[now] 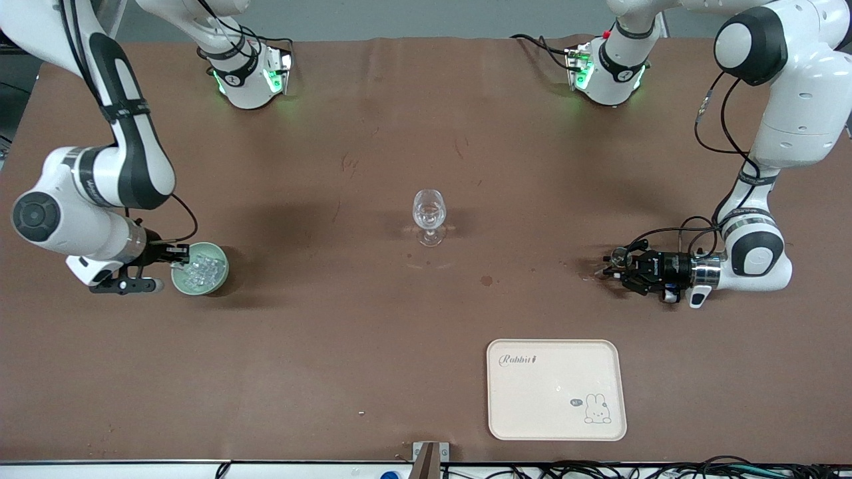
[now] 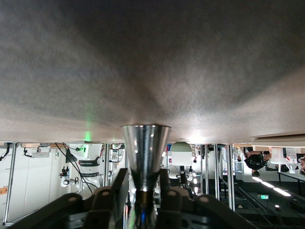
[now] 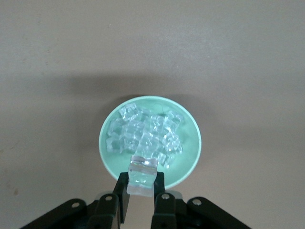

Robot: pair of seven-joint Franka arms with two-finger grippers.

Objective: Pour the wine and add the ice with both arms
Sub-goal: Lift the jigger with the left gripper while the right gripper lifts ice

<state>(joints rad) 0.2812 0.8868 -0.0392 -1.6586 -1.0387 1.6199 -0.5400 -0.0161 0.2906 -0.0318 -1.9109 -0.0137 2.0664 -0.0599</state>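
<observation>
nearest the front camera, at about five o'clock on the table (image 1: 346,346), lies a cream tray (image 1: 556,389) printed with a rabbit and the word "rabbit"; nothing sits on it. at the centre stands a clear wine glass (image 1: 428,216); whether it holds any wine is too faint to tell.

at about nine o'clock, toward the right arm's end, a mint-green bowl (image 1: 220,274) holds the ice (image 1: 198,269), a heap of glassy cubes. the right gripper (image 1: 177,255) hangs over the bowl's rim, and in the right wrist view it (image 3: 141,183) pinches one ice cube (image 3: 142,175) between its fingertips, just above the heap (image 3: 145,133).

at about three o'clock, toward the left arm's end, the left gripper (image 1: 618,261) lies low and level over the table, closing around the stem of a small shiny metal cup (image 1: 620,253). in the left wrist view the cup (image 2: 145,152) flares wide above the fingers (image 2: 113,193); its contents are hidden, and its base is cut off by the gripper body.
</observation>
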